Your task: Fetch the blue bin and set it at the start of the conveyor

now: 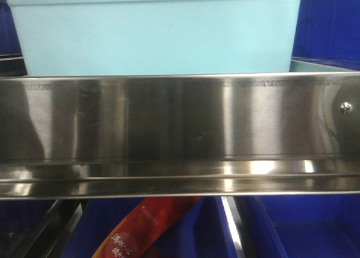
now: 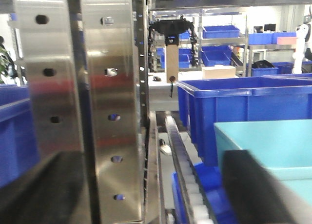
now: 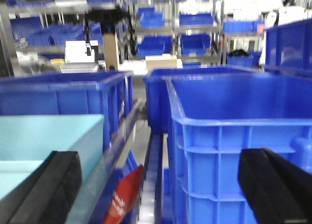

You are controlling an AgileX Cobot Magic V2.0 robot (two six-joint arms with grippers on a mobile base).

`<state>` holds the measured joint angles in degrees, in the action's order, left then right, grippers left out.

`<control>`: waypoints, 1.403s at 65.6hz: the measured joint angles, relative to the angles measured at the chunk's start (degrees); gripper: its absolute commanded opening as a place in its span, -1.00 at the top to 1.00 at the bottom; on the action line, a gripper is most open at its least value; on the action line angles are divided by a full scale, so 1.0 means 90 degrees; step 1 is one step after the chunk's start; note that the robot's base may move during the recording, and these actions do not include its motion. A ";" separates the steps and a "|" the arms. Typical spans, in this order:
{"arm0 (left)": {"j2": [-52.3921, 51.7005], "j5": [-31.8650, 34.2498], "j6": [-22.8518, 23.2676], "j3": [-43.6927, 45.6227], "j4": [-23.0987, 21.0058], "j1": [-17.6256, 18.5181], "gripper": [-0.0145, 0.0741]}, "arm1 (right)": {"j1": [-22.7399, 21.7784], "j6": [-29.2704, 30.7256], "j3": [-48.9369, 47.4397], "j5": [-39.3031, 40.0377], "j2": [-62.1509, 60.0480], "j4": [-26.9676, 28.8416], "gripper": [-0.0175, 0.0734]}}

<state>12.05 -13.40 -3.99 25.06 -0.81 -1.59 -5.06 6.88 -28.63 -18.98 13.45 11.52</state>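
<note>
Exterior front-facing view: the blue bin [image 1: 157, 36] stands behind the stainless shelf rail [image 1: 180, 129]. The rail's lip retains it, so it probably has to be lifted clear. Wrist views: the left tool [image 2: 148, 185] and right tool [image 3: 158, 187] are both spread wide, clamping nothing. One sits at each end of the bin, apparently flanking it for a two-handed lift. Dark blue bins [image 3: 234, 136] crowd alongside.

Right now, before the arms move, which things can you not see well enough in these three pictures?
1. Front view: the steel rail hides the base of the blue bin and what it stands on.
2. Left wrist view: the left gripper's finger covers the bin's near corner.
3. Right wrist view: blurred; the print on the red packet cannot be read.
4. The conveyor start shows in no view.
</note>
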 measured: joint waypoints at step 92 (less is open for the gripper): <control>0.8900 -0.5007 0.0606 0.7371 -0.0272 0.1591 -0.54 | 0.1927 -0.1018 -0.7772 -0.4461 0.8920 -0.0689 -0.64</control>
<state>92.14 -58.46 1.47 91.40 -3.26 12.73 12.28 -2.29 -98.58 -59.13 93.72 5.32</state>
